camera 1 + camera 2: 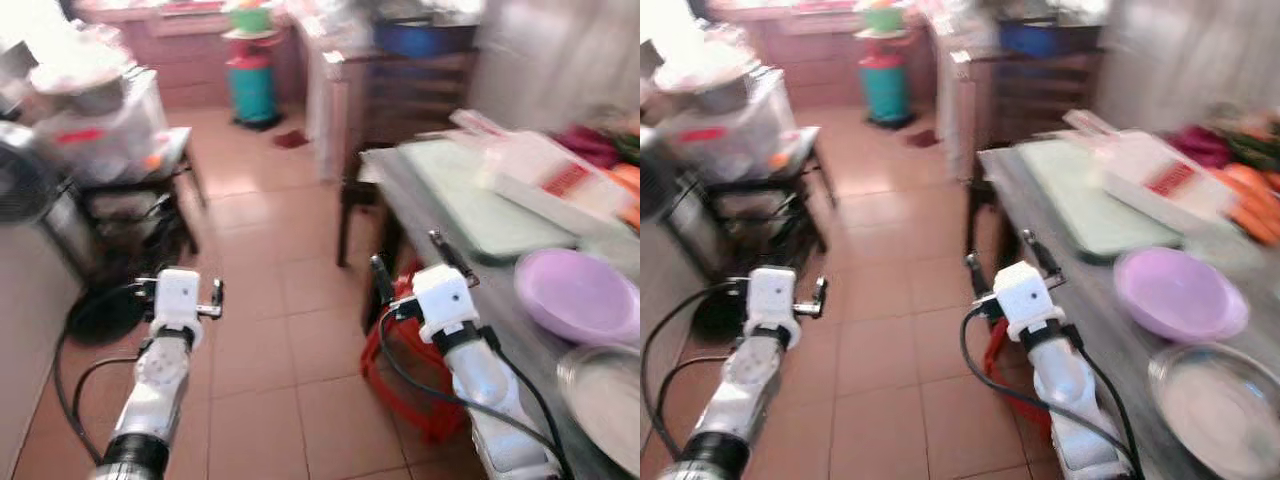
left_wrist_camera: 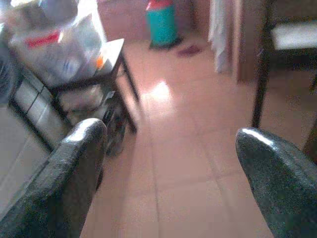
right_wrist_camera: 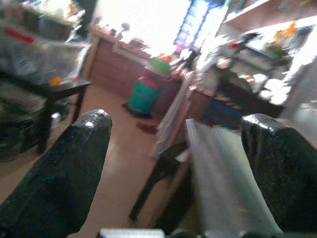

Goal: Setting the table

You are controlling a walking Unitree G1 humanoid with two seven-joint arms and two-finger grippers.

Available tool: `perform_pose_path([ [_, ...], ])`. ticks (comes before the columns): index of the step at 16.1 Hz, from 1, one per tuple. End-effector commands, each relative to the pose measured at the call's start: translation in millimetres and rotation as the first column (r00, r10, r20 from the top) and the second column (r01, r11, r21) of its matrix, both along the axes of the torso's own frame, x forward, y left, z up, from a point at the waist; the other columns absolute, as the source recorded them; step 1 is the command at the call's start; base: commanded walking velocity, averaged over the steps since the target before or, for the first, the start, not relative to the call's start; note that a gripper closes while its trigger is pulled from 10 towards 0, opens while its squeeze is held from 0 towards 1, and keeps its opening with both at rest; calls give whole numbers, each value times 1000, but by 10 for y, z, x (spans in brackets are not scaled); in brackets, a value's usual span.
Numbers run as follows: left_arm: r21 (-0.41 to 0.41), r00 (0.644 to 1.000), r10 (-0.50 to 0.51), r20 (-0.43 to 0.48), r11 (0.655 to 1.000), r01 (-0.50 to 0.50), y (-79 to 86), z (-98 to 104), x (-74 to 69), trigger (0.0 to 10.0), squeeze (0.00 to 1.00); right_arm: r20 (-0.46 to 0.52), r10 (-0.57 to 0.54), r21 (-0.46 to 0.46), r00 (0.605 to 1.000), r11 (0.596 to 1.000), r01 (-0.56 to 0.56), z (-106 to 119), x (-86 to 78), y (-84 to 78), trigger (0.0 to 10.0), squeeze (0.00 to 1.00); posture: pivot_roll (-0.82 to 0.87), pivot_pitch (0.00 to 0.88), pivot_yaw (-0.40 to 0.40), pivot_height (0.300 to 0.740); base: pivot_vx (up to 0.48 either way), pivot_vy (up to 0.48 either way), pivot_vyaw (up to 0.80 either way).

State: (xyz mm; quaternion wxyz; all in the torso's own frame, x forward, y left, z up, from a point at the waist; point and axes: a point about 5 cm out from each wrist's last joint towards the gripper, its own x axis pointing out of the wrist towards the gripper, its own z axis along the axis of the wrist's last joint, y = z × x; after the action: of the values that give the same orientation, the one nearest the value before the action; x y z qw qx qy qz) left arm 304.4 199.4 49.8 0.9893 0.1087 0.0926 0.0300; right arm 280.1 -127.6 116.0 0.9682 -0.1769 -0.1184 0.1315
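A: Where are the arms?

B: Both are raised in front of the robot, over the tiled floor (image 1: 260, 300). The left gripper (image 2: 168, 163) hangs above open floor with its fingers spread wide and nothing between them. The right gripper (image 3: 173, 163) is just beside the near edge of the tabletop (image 1: 420, 200), fingers also wide apart and empty.

A: And what is on the tabletop?

B: A purple bowl (image 1: 578, 295) sits near the right arm, and a metal plate (image 1: 610, 395) lies closer to the robot, just beside the bowl. Further along is a pale green cutting board (image 1: 480, 205), with a white packet bearing a red label (image 1: 545, 170) next to it. Carrots (image 1: 1250, 205) lie at the far right edge. The picture is blurred, so finer detail is lost.

A: Anything below?

B: A red stool (image 1: 400, 370) stands on the floor against the table, under the right arm. A dark chair (image 1: 360, 215) is at the table's far end.

A: And across the room?

B: A low black table (image 1: 150, 170) carries plastic-wrapped items, and a teal container (image 1: 255, 85) stands by the back wall.
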Motion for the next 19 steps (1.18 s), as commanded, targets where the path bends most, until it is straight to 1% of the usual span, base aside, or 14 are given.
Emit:
perform_pose_path([
  [1, 37, 999, 8, -36, 999, -7, 52, -86, -32, 10000, 0, 1, -1, 17, 1000, 1000, 1, -6, 43, 21, 10000, 0, 95, 0, -9, 740, 0, 0, 800],
  [2, 94, 996, -5, -87, 995, 13, 76, -196, -69, 10000, 0, -28, -21, 21, 999, 1000, 22, -85, 90, -13, 10000, 0, 93, 0, -11, 740, 0, 0, 800],
  [3, 87, 987, 20, -158, 996, -6, 138, -307, -119, 10000, 0, -43, -29, -2, 999, 1000, 29, -152, 129, -29, 10000, 0, 93, 0, -11, 740, 0, 0, 794],
  [4, 80, 982, 35, -185, 997, -20, 166, -352, -142, 10000, 0, -54, -32, -10, 998, 999, 31, -187, 149, -34, 10000, 0, 93, 0, -11, 740, 0, 0, 794],
  [6, 99, 963, 33, -269, 995, -7, 172, -480, -197, 10000, 0, -136, -100, 28, 986, 994, 105, -362, 242, -126, 10000, 0, 115, 0, -20, 740, 0, 0, 791],
  [7, 158, 940, -28, -339, 984, 86, 82, -584, -246, 10000, 0, -246, -173, 66, 954, 979, 195, -557, 284, -219, 10000, 0, 138, 0, -26, 740, 0, 0, 0],
  [10, 106, 907, -90, -411, 984, 145, -90, -676, -271, 10000, 0, -406, -257, 67, 877, 949, 309, -830, 266, -333, 10000, 0, 126, 0, -15, 740, 0, 0, 0],
  [11, 84, 893, -125, -433, 981, 178, -158, -705, -286, 10000, 0, -476, -272, 61, 836, 939, 340, -956, 212, -367, 10000, 0, 116, 0, -7, 740, 0, 0, 0],
  [12, 64, 868, -159, -471, 975, 213, -213, -754, -324, 10000, 0, -557, -305, 47, 773, 917, 396, -1117, 117, -426, 10000, 0, 104, 0, -1, 740, 0, 0, 0],
  [13, 52, 858, -168, -486, 974, 220, -221, -774, -342, 10000, 0, -593, -305, 45, 745, 911, 409, -1184, 72, -435, 10000, 0, 101, 0, 2, 740, 0, 0, 0],
  [14, 42, 847, -165, -505, 976, 215, -208, -794, -361, 10000, 0, -630, -286, 70, 722, 905, 420, -1248, 27, -423, 10000, 0, 94, 0, 8, 740, 0, 0, 0],
  [15, 34, 837, -157, -525, 978, 205, -181, -818, -388, 10000, 0, -647, -292, 11, 705, 920, 392, -1325, -40, -407, 10000, 0, 94, 0, 10, 740, 0, 0, 0],
  [17, 48, 821, -131, -556, 981, 189, -121, -861, -444, 10000, 0, -691, -253, 17, 677, 931, 365, -1397, -92, -356, 10000, 0, 97, 0, 5, 740, 0, 0, 0],
  [19, 44, 808, -121, -576, 983, 179, -92, -903, -502, 10000, 0, -702, -241, -2, 670, 942, 335, -1434, -127, -324, 10000, 0, 96, 0, 1, 740, 0, 0, 0],
])
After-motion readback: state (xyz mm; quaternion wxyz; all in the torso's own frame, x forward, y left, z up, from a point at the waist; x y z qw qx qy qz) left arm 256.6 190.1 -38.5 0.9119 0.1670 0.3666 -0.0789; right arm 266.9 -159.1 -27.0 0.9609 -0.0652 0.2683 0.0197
